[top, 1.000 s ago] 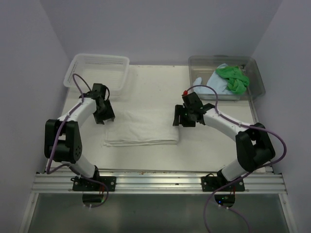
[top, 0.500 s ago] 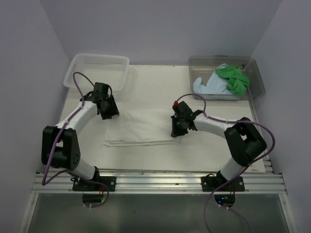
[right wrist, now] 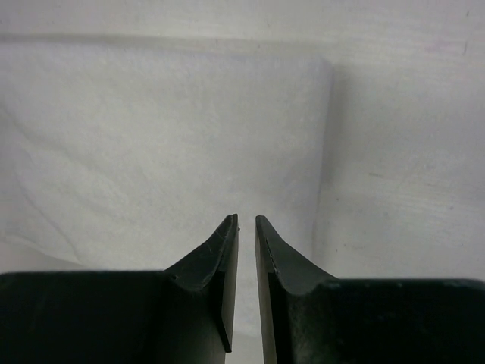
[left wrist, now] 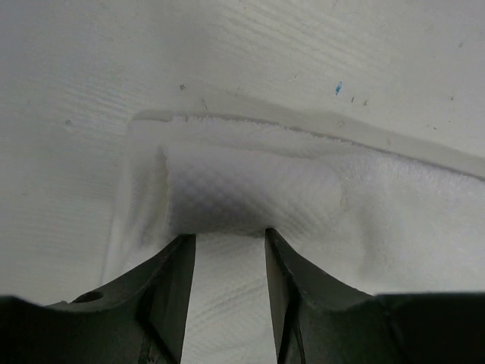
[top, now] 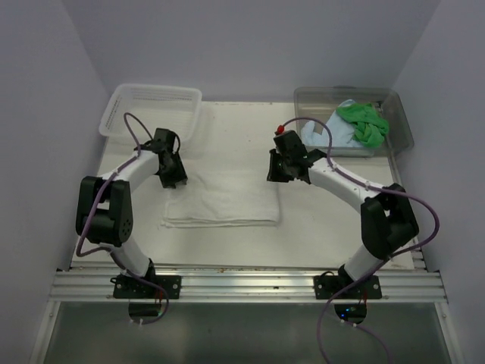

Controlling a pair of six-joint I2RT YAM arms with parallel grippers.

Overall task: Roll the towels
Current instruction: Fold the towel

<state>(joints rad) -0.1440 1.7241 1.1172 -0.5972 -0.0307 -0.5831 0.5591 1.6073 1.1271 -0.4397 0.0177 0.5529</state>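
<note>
The white towel point(top: 221, 203) is lying folded flat in the middle of the counter point(top: 326, 224), its long side running left to right. Your left tool point(left wrist: 229, 236) is sitting at the far left corner of this towel. Its fingers point(left wrist: 176, 288) are standing about half apart, and the waffle cloth is showing in the gap between them. Just in front of the tips the cloth is bunching up into a small raised fold with a shadow under it. Your right tool point(right wrist: 247, 220) is hanging over the far right corner of the same towel, near its right edge. It is narrow, the two tips leaving only a thin slit, and it is holding nothing.

The bright green towel point(top: 364, 121) and the light blue towel point(top: 327, 135) are lying crumpled together in the clear tub point(top: 398, 114) at the far right corner, the green one on top. The white lattice basket point(top: 151, 102) is standing at the far left corner, just beyond your left arm.
</note>
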